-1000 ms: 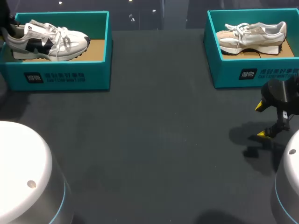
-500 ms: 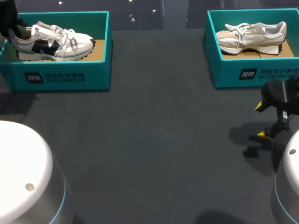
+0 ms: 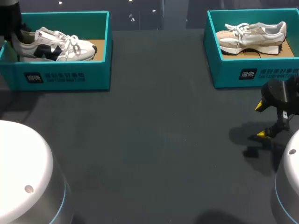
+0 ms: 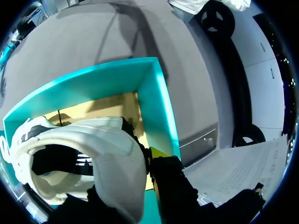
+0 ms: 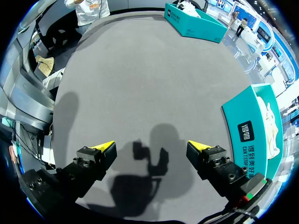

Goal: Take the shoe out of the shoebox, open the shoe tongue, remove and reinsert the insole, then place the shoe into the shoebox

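High rear head view shares shoeboxes (image 3: pixel 65 77) with wrists.

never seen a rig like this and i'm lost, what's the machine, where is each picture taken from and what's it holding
It is a robot with two arms at a dark table. The head view looks down from above and behind; each round picture comes from a camera on one wrist. Two teal boxes stand at the far side: the left shoebox with a white and navy shoe, the right shoebox with a beige shoe. The left gripper grips the white and navy shoe by its heel, at its box. The right gripper hangs open over the table, holding nothing.
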{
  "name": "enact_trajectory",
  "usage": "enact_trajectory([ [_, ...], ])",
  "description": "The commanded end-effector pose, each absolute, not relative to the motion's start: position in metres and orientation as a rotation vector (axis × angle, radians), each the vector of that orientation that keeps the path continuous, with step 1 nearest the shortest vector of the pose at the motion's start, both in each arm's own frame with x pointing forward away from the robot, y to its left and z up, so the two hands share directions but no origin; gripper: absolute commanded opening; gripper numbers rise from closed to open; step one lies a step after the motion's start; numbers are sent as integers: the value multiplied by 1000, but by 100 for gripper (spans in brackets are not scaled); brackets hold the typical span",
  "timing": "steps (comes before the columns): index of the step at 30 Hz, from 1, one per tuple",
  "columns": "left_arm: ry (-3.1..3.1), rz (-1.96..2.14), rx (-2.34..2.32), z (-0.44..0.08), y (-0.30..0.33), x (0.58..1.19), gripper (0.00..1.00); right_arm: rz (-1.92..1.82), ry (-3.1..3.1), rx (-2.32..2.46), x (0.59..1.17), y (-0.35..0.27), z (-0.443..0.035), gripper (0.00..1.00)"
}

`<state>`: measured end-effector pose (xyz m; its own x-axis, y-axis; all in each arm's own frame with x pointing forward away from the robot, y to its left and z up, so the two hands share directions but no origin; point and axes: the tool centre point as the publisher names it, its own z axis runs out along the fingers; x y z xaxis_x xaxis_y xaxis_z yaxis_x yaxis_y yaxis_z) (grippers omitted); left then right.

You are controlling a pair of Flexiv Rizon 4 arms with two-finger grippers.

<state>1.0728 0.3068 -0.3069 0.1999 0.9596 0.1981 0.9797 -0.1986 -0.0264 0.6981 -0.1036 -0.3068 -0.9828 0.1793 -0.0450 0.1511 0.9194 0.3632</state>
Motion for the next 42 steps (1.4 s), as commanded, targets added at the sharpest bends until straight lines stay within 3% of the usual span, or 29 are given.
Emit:
enact_trajectory([
  [1,-1891,-232,-2290,-311,300,1069,0,552,3000,261,697,-103,-307,100],
  [42,-1955,-325,-2160,-359,286,1053,0,552,3000,261,697,-103,-307,100],
])
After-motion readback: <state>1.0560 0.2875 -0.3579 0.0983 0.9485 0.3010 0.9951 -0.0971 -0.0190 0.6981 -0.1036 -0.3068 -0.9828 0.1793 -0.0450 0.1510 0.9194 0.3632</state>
